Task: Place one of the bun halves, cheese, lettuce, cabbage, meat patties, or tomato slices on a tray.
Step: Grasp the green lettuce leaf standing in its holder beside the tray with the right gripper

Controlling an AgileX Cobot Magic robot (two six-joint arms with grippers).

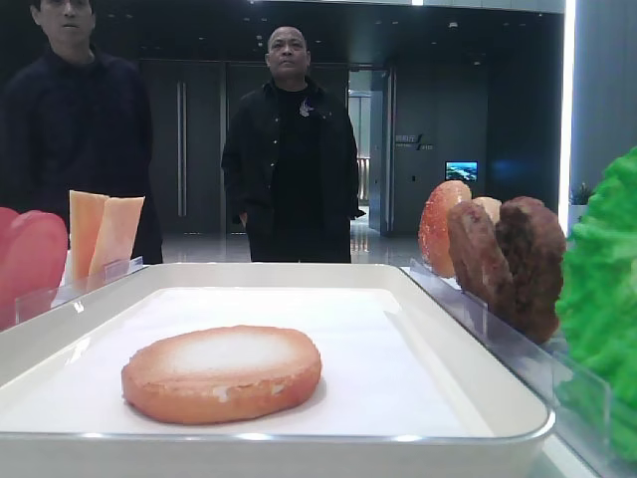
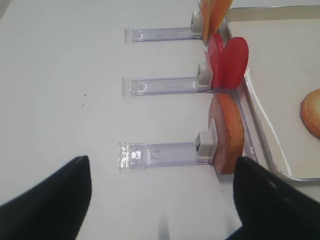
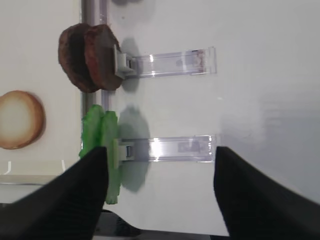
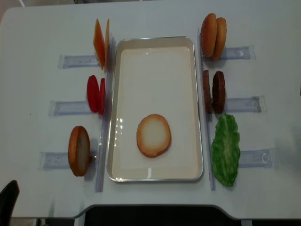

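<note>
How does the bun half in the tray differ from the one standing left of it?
The bun half in the tray lies flat, pale cut face up; the bun half on the left rack stands on edge. The first rests on the white tray, the second outside it on the table. Both are round with orange-brown crusts.

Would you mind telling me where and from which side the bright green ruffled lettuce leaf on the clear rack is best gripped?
Grip the bright green ruffled lettuce leaf by its top edge, coming straight down from above. It stands on edge in the clear plastic rack beside the white tray, so the fingers can likely close across its thin faces there.
</note>
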